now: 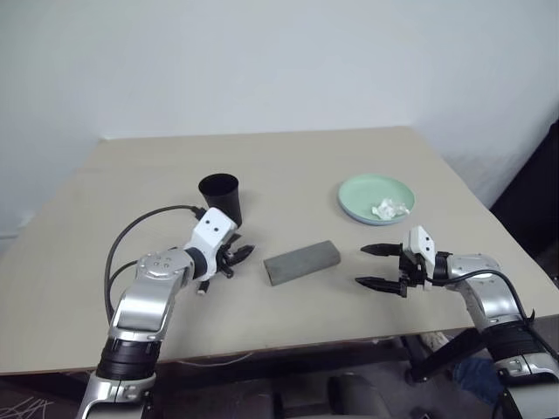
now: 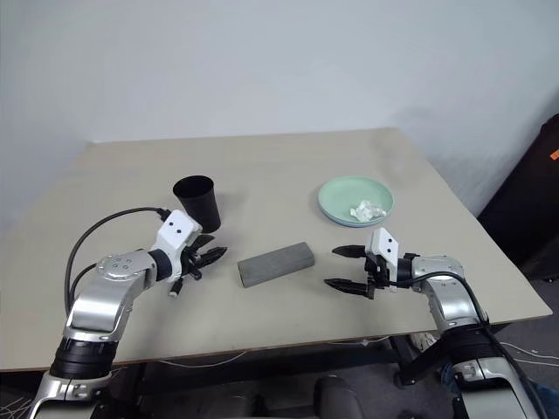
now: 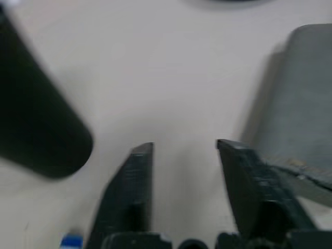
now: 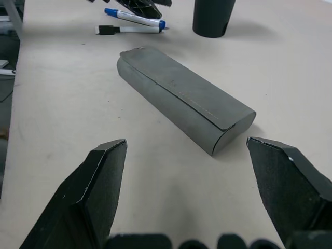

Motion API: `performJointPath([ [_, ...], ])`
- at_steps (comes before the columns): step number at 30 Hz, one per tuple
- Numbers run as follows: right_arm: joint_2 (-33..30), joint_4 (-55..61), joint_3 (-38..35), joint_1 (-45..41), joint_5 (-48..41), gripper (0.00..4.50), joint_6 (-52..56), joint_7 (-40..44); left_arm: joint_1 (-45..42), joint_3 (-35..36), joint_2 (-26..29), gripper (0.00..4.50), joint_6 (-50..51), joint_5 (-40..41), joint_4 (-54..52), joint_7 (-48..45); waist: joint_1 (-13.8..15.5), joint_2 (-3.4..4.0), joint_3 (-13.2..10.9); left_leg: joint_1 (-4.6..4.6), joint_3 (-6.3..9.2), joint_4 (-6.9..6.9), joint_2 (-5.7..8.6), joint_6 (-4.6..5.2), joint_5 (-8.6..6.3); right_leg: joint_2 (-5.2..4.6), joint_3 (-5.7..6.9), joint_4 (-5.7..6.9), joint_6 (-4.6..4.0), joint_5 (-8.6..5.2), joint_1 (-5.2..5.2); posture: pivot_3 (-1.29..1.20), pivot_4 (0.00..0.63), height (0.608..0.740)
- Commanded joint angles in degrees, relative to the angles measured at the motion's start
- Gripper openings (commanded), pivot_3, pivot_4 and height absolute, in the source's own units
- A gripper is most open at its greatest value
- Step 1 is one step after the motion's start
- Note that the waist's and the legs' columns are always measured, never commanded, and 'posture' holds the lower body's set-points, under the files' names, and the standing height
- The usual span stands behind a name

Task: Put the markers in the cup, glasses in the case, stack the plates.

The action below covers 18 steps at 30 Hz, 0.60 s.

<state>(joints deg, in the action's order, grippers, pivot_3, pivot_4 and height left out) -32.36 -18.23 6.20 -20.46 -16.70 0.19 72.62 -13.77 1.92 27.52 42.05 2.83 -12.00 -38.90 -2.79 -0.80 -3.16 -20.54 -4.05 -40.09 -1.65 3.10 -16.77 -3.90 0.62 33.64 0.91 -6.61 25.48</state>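
A pale beige worktop (image 1: 288, 166) carries everything here, set against a plain white wall. Near its middle lies the grey rectangular hinged glasses case with a fabric-like surface (image 1: 301, 262), shut and lying at a slant, with bare worktop all round it. To the left of the case, the left gripper (image 1: 238, 256) hangs low over the worktop, its two black fingers parted with nothing between them, pointing toward the case. Just behind that gripper stands the black tapered plastic cup (image 1: 220, 197), upright and rim up, close to the wrist, so the arm sits between the cup and the near edge of the worktop. In the right wrist view two slim white markers lie side by side on the worktop beside the left gripper: one with a blue cap (image 4: 135, 17) and one with a black cap (image 4: 128, 29), both outside the cup and near its foot. On the far side of the case from them, the right gripper (image 1: 376, 266) points toward the case's end, its fingers spread wide and empty, clear of the case. Behind the right gripper, toward the far right of the worktop, rests a round shallow mint green plastic plate (image 1: 376, 199) with a crumpled white tissue (image 1: 390, 208) lying in it. The glasses cannot be made out.
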Motion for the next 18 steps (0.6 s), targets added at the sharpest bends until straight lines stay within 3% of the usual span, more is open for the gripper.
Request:
performJointPath([
  [1,0.2,0.6,-0.4,-2.4,-0.1,4.0,-0.2,0.5,0.2,3.4,0.1,3.4,2.4,0.9,-3.2,4.1,0.0,0.0,0.0,0.0,-0.01,0.0,0.0,-0.01,0.01,0.01,0.0,0.0,0.0,0.0,0.01,0.0,0.0,0.74],
  [12,0.0,-0.1,0.0,-3.1,-0.1,4.0,-0.4,1.1,4.6,4.0,4.7,3.4,15.8,3.8,-10.8,6.1,0.0,-0.01,0.0,-0.05,-0.02,0.01,0.01,-0.25,-0.12,0.0,0.03,-0.01,-0.01,0.0,0.03,0.0,0.0,0.74],
  [18,-0.2,0.2,0.1,-2.7,0.0,4.0,-0.3,1.1,4.4,4.0,4.4,3.4,20.4,4.6,-10.5,9.2,0.0,-0.01,0.0,-0.02,-0.01,0.01,0.0,-0.27,-0.12,0.0,0.03,0.0,-0.01,0.0,0.02,0.0,0.0,0.74],
])
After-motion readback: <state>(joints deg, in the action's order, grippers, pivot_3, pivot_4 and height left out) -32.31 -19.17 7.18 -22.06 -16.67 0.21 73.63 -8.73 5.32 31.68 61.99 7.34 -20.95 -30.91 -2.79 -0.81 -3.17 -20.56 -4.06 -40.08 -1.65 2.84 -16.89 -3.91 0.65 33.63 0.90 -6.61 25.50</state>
